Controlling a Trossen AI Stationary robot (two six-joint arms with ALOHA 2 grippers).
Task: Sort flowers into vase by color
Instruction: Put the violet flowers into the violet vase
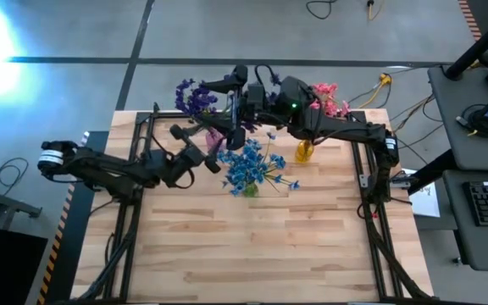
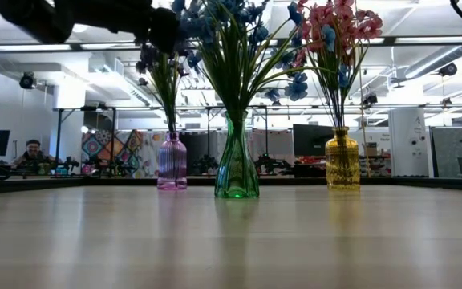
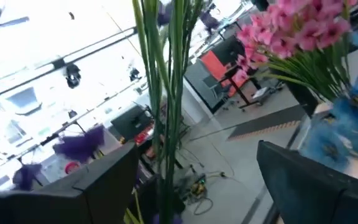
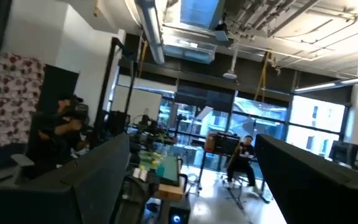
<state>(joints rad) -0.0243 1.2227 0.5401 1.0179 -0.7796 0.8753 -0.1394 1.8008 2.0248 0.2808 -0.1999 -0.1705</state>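
Standing in three vases along the far half of the table (image 1: pixel 261 237), the flowers are looking sorted: blue blossoms (image 2: pixel 231 24) in the green vase (image 2: pixel 237 164) at the middle of the low view, pink blossoms (image 2: pixel 339 24) in the yellow vase (image 2: pixel 342 160) to its right, purple blossoms (image 1: pixel 195 97) over the pink vase (image 2: pixel 172 162) to its left. All are showing long thin green stems and clusters of small petals, the blue bunch spreading widest. One or two blue blooms seem to be sitting among the pink bunch, though I cannot tell whose stems they are on.

I am holding my left gripper (image 1: pixel 213 158) spread wide and empty, just beside the blue bunch at centre-left of the high view; in its wrist view green stems (image 3: pixel 163 93) are running between my fingers (image 3: pixel 98 186). My right gripper (image 1: pixel 227 89) is also gaping and empty, at upper centre beside the purple blossoms.

The risk I am judging: stems are standing inside my left jaws, so any sideways pull could drag them and tip a vase. My right arm is crossing above the bouquets and could snag blossoms when lowering.
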